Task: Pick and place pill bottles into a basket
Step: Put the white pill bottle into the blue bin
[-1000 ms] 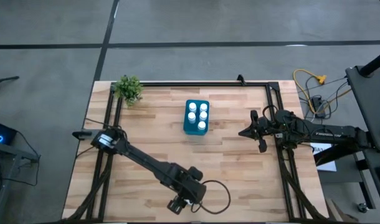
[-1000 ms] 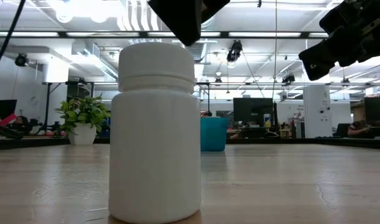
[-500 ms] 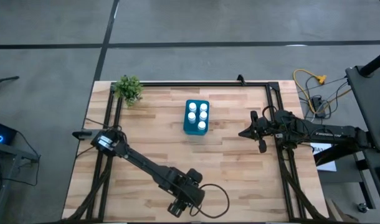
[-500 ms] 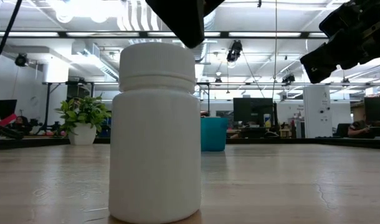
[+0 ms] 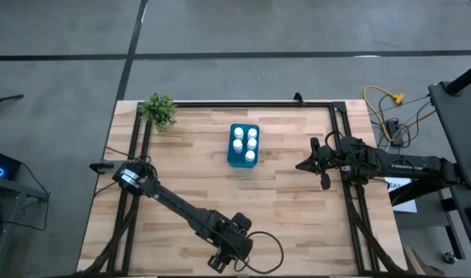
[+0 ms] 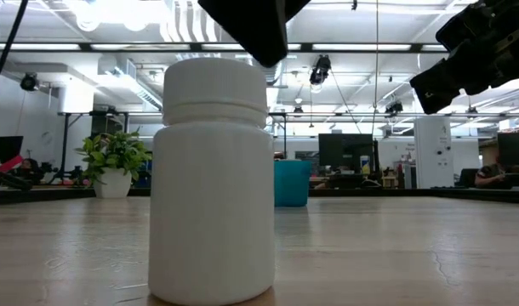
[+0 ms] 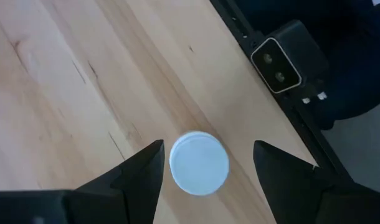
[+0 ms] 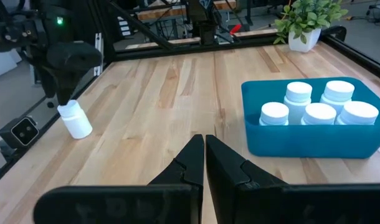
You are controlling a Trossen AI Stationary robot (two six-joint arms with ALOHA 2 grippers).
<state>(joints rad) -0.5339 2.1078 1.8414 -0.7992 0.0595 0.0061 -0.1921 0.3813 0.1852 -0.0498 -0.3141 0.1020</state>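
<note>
Table (image 5: 297,208): wooden top, dark rail frame round the edge.

My left arm reaches across the table toward the 6 o'clock edge in the overhead view. My right arm waits at the 3 o'clock side, above the wood.

Basket (image 5: 244,144): teal bin, sitting at about 12 o'clock from the table's middle. Five bottles in the basket (image 8: 319,113) stand upright with caps showing; my right wrist camera confirms the count.

Plant (image 5: 159,109): far corner, about 10 o'clock, well apart from the basket.

Left gripper (image 7: 199,177): poised directly over the last bottle (image 7: 199,163), jaws spread wide, one finger on each side of the cap. I have hold of nothing; a gap shows on both sides. The bottle stands upright on the wood near the 6 o'clock rail, well apart from the basket.

Right gripper (image 8: 204,158): fingers pressed together, nothing between them, pointing toward the basket.
</note>
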